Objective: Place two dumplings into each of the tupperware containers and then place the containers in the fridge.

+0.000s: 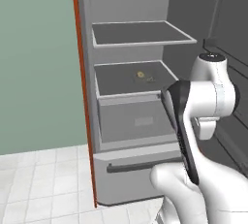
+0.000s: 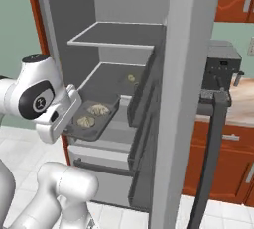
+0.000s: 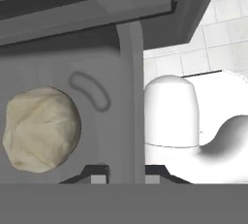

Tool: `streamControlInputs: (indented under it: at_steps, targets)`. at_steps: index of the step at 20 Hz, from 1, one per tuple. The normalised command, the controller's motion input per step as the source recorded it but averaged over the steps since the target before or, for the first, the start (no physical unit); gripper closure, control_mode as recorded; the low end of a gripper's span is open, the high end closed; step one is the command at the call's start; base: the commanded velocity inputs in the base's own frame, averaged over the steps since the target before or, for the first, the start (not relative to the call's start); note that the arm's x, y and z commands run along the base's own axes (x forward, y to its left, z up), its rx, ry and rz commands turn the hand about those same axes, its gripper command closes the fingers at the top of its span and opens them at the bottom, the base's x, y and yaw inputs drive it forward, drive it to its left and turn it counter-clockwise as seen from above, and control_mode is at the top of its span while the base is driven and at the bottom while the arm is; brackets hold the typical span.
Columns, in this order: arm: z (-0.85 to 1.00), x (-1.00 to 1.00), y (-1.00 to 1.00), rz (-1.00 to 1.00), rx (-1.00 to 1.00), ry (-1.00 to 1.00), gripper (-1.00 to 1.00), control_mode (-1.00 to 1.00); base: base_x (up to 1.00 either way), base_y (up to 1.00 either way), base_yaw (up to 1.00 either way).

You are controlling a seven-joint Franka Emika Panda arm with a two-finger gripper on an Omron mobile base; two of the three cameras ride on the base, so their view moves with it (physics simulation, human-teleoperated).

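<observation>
Tool pinched narrow on near wall of tupperware container holding two dumplings, tray hanging level just outside open fridge, long axis pointing away from tool toward lower shelf straight ahead, slightly above.

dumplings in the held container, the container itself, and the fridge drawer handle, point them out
dumplings [image 2: 98,109]: right base view, top of the farther of the two.
tupperware container [image 2: 111,115]: right base view, its far right wall.
drawer handle [image 1: 138,166]: left base view, middle of the dark bar.
</observation>
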Motion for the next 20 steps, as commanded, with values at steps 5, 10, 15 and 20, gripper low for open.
streamControlInputs:
  at_steps: [5, 10, 15, 20]
  targets:
    - [0.0, 0.0, 0.0, 0.0, 0.0, 0.0, 1.0, 1.0, 0.15, -0.06, 0.0]
    - [0.0, 0.0, 0.0, 0.0, 0.0, 0.0, 1.0, 1.0, 0.7, 0.3, 0.01]
    - [0.0, 0.0, 0.0, 0.0, 0.0, 0.0, 1.0, 1.0, 0.72, 0.09, 0.0]
    - [0.0, 0.0, 0.0, 0.0, 0.0, 0.0, 1.0, 1.0, 0.59, 0.0, -0.02]
